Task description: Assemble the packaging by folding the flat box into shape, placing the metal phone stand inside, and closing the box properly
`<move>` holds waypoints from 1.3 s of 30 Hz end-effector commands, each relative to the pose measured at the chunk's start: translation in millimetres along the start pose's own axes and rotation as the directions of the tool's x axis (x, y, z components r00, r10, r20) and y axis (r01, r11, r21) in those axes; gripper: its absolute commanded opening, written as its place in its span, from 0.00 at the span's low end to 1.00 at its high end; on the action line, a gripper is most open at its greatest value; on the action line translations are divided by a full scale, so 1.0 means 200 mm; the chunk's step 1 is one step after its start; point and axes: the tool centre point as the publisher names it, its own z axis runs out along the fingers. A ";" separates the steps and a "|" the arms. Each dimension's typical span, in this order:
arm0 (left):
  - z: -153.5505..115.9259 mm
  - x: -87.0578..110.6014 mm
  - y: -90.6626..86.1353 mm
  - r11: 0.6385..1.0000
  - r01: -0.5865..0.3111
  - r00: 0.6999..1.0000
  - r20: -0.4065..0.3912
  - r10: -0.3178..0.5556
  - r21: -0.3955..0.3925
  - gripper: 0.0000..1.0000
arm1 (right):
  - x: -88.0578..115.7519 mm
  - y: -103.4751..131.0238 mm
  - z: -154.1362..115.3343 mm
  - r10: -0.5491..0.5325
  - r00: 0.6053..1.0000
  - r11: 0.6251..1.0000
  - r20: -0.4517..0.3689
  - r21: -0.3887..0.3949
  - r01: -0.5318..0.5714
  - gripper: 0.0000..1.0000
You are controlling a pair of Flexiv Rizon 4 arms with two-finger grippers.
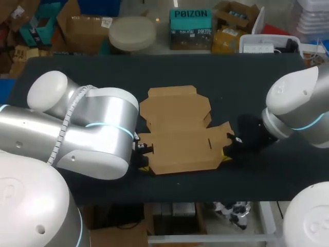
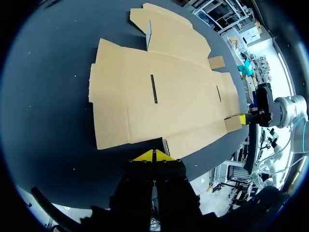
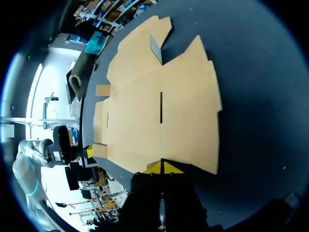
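Left end effector (image 2: 153, 155): tips together, at flat box's (image 2: 183, 96) 9 o'clock edge.
Right end effector (image 3: 163, 166): tips together, 3 o'clock edge.

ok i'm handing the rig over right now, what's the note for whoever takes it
Claws: the left claw has its tips shut together at the left edge of the flat box. The right claw has its tips shut together at the box's right edge. Neither clearly grips anything.
Things: the box lies unfolded on the table. The phone stand is not in view.
Done: nothing folded yet.
Left: fold the box, put the stand inside, close it.
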 end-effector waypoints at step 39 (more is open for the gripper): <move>0.06 0.17 0.00 0.996 -0.067 0.997 0.038 0.070 -0.060 0.00 | 0.09 -0.08 0.05 -0.004 0.993 1.000 0.114 -0.020 0.006 0.00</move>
